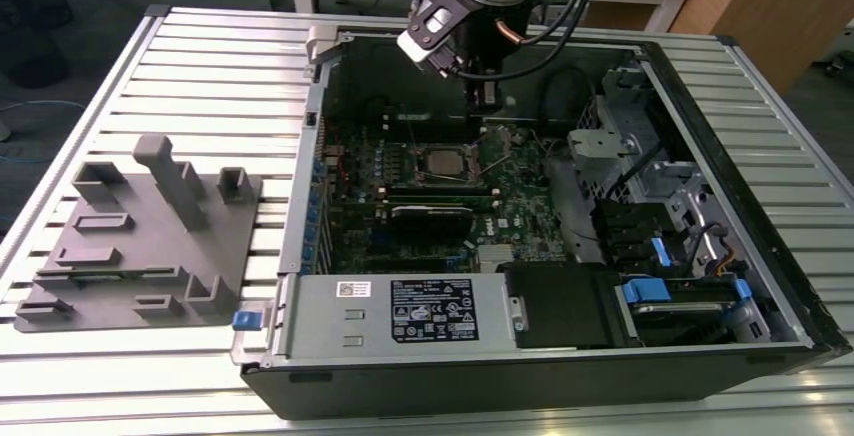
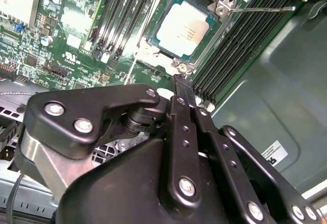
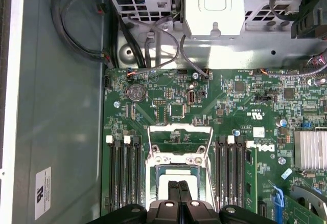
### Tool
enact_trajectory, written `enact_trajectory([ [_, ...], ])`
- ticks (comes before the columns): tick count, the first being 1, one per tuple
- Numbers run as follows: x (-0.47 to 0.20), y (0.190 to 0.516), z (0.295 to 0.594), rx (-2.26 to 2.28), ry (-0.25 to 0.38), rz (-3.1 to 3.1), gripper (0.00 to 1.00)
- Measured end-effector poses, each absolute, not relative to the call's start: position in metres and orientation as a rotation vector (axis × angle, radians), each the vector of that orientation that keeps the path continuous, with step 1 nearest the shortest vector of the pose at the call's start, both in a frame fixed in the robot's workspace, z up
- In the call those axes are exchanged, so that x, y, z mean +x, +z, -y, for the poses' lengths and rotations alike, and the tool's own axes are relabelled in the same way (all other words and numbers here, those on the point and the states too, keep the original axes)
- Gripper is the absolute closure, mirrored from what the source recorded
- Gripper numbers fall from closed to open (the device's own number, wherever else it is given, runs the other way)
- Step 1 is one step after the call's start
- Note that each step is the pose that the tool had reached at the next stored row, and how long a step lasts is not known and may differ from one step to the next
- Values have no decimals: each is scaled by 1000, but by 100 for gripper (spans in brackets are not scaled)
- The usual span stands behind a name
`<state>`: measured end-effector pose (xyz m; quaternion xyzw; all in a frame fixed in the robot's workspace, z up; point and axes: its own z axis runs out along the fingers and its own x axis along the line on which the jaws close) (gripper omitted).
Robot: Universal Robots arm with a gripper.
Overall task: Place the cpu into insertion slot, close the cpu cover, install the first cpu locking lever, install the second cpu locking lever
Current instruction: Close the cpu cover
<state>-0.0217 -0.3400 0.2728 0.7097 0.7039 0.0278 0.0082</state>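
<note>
Cpu in insertion slot | closed pincer just beside slot corner

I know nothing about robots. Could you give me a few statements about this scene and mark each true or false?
1. The cpu sits in the insertion slot. True.
2. The gripper is carrying the cpu. False: it is shut with nothing between its fingers, close to a corner of the slot.
3. The computer case lies on the table with its open side up. True.
4. The grey fixture block lies inside the case. False: it rests on the table, to the exterior view's left of the case.
5. A heatsink covers the cpu. False: its metal top is bare.
</note>
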Motion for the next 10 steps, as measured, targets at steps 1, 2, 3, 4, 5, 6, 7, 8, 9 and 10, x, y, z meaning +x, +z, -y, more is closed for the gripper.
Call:
enact_trajectory([
  [1,-20,273,340,2218,87,-2200,90],
  [2,-19,273,340,2218,87,-2200,90],
  [3,-18,273,340,2218,87,-2200,90],
  [4,-16,273,340,2218,87,-2200,90],
  [5,-14,273,340,2218,87,-2200,90],
  [6,-12,273,340,2218,87,-2200,90],
  [7,-11,273,340,2218,87,-2200,90],
  [8,-10,273,340,2218,87,-2200,90],
  [9,-8,273,340,2218,87,-2200,90],
  [10,-7,273,340,2218,87,-2200,90],
])
